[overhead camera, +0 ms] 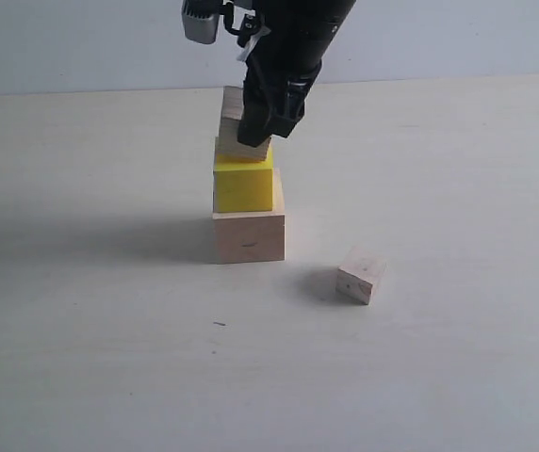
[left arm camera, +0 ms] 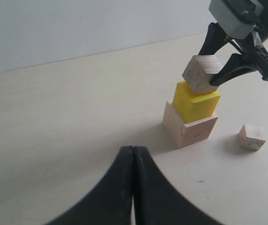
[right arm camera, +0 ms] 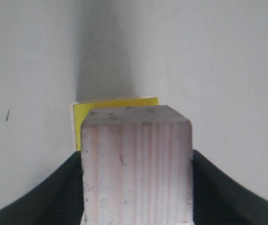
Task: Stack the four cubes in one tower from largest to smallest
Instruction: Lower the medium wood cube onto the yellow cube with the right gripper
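Observation:
A large pale wood cube (overhead camera: 249, 235) stands on the table with a bright yellow cube (overhead camera: 243, 184) on top of it. My right gripper (overhead camera: 258, 127) is shut on a small wood cube (overhead camera: 235, 127), held tilted at the yellow cube's top; I cannot tell whether they touch. In the right wrist view the small wood cube (right arm camera: 136, 164) fills the space between the fingers (right arm camera: 223, 187), with the yellow cube (right arm camera: 115, 104) beyond it. The smallest wood cube (overhead camera: 361, 275) lies alone on the table to the right. My left gripper (left arm camera: 133, 150) is shut on nothing, away from the stack.
The pale table (overhead camera: 90, 358) spreads wide around the stack, with a plain wall (overhead camera: 81, 38) behind it. A small dark speck (overhead camera: 219, 324) marks the table in front of the stack.

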